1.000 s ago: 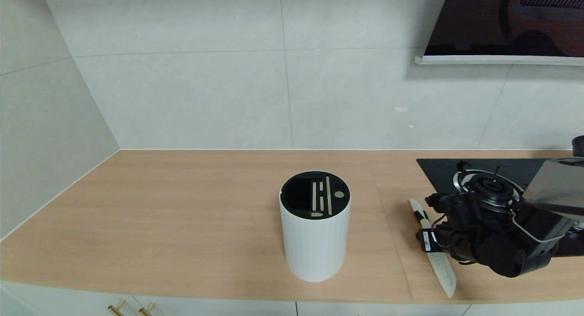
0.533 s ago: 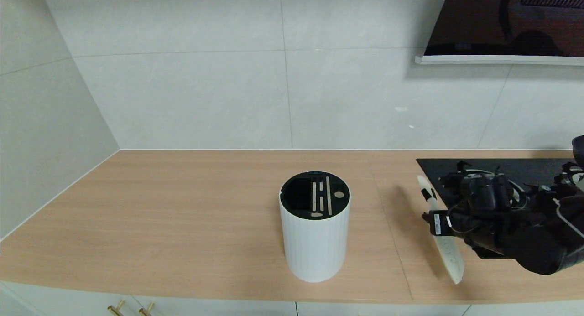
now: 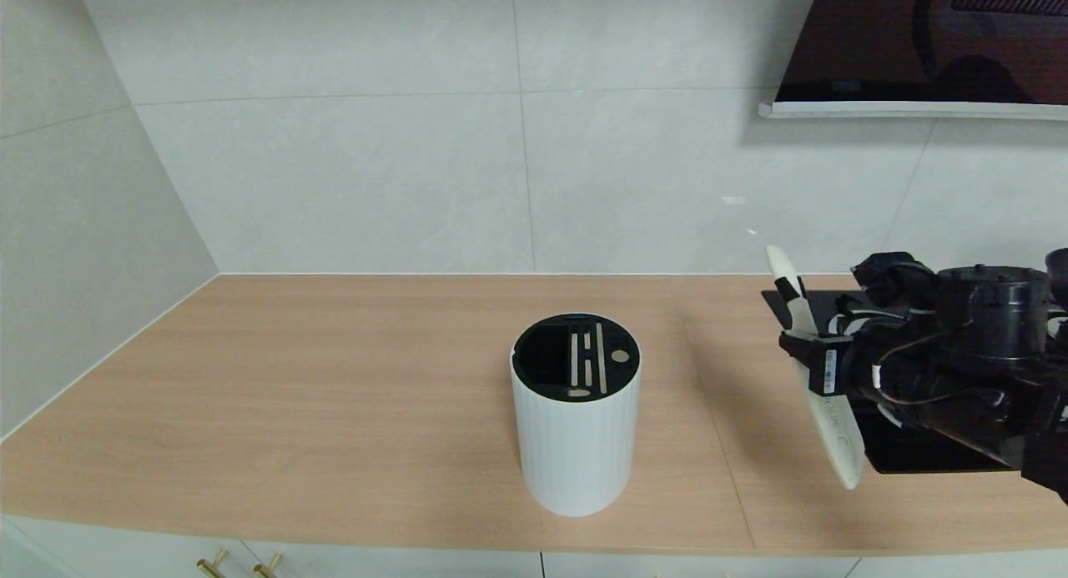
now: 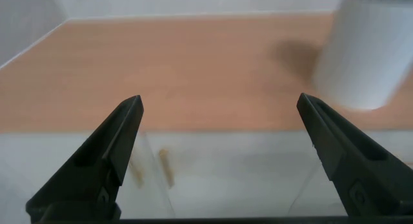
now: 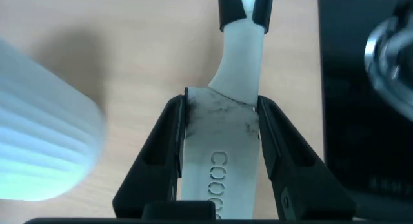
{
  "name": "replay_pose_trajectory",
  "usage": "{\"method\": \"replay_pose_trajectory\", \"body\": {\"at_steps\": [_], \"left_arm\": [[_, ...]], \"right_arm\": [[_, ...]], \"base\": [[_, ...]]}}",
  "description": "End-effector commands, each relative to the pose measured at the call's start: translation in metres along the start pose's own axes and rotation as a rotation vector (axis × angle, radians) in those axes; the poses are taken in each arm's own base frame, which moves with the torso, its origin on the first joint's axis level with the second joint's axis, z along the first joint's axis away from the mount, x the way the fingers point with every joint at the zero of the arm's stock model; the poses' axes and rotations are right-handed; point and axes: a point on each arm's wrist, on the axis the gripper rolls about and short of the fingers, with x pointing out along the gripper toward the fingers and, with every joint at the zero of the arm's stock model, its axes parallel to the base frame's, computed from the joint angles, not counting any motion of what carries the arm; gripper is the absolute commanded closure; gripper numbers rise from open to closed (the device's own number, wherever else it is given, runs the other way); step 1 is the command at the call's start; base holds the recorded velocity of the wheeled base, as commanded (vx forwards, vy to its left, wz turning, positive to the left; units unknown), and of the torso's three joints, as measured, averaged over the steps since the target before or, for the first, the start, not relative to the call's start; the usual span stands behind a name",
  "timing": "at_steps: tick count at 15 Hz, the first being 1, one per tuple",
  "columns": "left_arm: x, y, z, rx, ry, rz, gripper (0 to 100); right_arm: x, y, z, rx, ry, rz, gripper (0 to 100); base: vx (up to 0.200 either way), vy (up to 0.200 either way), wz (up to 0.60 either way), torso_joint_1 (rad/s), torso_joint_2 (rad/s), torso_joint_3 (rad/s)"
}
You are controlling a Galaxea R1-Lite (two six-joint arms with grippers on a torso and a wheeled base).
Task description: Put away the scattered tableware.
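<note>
Head view gives you the right arm coming in from the right edge over the hob (image 3: 914,459), forearm roughly level and wrist pointing left. Its right gripper (image 3: 813,357) is clamped across the knife (image 3: 837,432). You see the knife held above the counter (image 3: 334,378), tilted, one end up toward the wall and the other down toward the front edge. It sits well to the right of the holder (image 3: 576,428), which stands upright mid-counter. In the right wrist view, you can see both fingers (image 5: 164,153) pressing the knife's narrow edges. Your left gripper (image 4: 219,102) hangs by the counter's front edge near the holder, jaws spread wide, gripping nothing.
</note>
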Motion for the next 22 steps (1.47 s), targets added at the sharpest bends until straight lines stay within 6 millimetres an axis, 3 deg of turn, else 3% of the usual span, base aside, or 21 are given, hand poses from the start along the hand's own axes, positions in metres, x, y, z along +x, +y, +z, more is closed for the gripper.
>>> {"method": "replay_pose_trajectory", "body": {"at_steps": [1, 4, 5, 7, 8, 11, 15, 18, 22], "left_arm": [[0.007, -0.001, 0.043, -0.024, 0.090, -0.152, 0], [0.056, -0.002, 0.100, -0.064, 0.230, -0.325, 0], [0.088, -0.002, 0.123, -0.080, 0.273, -0.358, 0], [0.135, -0.004, 0.139, -0.086, 0.300, -0.400, 0], [0.169, -0.010, 0.143, -0.121, 0.281, -0.442, 0], [0.218, -0.046, 0.141, -0.333, 0.237, -0.574, 0], [0.233, -0.083, 0.136, -0.631, 0.302, -0.712, 0], [0.235, -0.090, 0.134, -0.658, 0.316, -0.737, 0], [0.239, -0.101, 0.124, -0.657, 0.291, -0.784, 0]], "right_arm": [[-0.024, 0.003, 0.031, -0.056, -0.136, 0.072, 100], [-0.028, 0.019, 0.057, -0.108, -0.225, 0.155, 100], [-0.025, 0.027, 0.065, -0.113, -0.217, 0.177, 100], [-0.021, 0.041, 0.075, -0.116, -0.212, 0.219, 100], [-0.019, 0.054, 0.080, -0.117, -0.224, 0.257, 100], [-0.027, 0.086, 0.077, -0.081, -0.213, 0.360, 100], [-0.045, 0.122, 0.069, -0.055, -0.200, 0.410, 100], [-0.051, 0.151, 0.054, -0.046, -0.149, 0.503, 100], [-0.052, 0.173, 0.040, -0.057, -0.111, 0.539, 100]], "base": [[0.000, 0.000, 0.00, 0.000, 0.00, 0.000], [0.000, 0.000, 0.00, 0.000, 0.00, 0.000], [0.000, 0.000, 0.00, 0.000, 0.00, 0.000], [0.000, 0.000, 0.00, 0.000, 0.00, 0.000], [0.000, 0.000, 0.00, 0.000, 0.00, 0.000], [0.000, 0.000, 0.00, 0.000, 0.00, 0.000], [0.000, 0.000, 0.00, 0.000, 0.00, 0.000], [0.000, 0.000, 0.00, 0.000, 0.00, 0.000], [0.000, 0.000, 0.00, 0.000, 0.00, 0.000]]}}
